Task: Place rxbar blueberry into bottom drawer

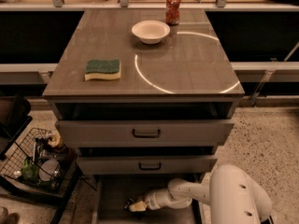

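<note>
The bottom drawer (114, 190) is pulled open at the foot of the grey cabinet, and its dark flat floor shows. My white arm reaches in from the right, with the gripper (133, 206) low over the drawer floor near its front middle. A small dark shape sits right at the gripper's tip, too dim to identify. The rxbar blueberry is otherwise hidden from view.
The two upper drawers (145, 133) stand slightly open above my arm. On the cabinet top lie a green-and-yellow sponge (103, 69), a white bowl (150, 31) and a red can (173, 8). A black wire basket (32, 164) of items stands on the floor at the left.
</note>
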`<state>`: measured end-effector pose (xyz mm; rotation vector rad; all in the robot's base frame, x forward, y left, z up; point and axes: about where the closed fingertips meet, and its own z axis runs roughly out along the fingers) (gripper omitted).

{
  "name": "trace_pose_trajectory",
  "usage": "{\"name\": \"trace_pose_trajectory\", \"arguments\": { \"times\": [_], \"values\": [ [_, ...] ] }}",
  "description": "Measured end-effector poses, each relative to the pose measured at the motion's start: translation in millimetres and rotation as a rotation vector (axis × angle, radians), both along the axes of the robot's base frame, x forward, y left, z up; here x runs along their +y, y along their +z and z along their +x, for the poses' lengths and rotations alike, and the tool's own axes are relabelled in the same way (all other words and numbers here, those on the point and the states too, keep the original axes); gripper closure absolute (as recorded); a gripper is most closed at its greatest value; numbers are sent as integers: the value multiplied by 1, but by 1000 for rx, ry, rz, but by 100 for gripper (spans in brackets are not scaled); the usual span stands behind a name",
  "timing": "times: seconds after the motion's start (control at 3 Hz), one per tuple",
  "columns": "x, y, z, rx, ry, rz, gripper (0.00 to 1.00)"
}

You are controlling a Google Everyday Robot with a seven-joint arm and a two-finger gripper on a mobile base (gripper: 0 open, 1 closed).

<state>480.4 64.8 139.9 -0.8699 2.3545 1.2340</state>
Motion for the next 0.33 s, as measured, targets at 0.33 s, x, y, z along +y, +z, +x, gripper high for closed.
{"name": "trace_pose_trajectory", "arguments": {
  "times": [0.33],
  "values": [
    [2, 0, -1, 2, 2, 1, 0]
  ]
}}
